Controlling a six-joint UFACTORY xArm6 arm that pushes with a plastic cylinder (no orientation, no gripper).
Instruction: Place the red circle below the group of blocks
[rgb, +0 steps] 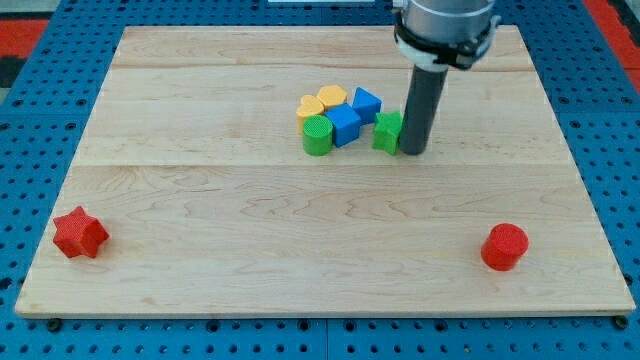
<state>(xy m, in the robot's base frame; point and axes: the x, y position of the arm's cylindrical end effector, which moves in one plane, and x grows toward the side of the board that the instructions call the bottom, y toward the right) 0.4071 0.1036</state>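
Observation:
The red circle (504, 246) lies near the view's bottom right corner of the wooden board (200, 230), alone. The group of blocks sits above the middle: a yellow block (311, 105), a yellow heart (333, 97), a blue block (366, 103), a blue block (344, 125), a green cylinder (317, 135) and a green block (387, 131). My tip (414, 152) stands just right of the green block, touching or nearly touching it, far above and left of the red circle.
A red star (79, 233) lies near the board's bottom left corner. The board rests on a blue perforated base (40, 120). The arm's body (445, 25) hangs over the board's top edge, right of centre.

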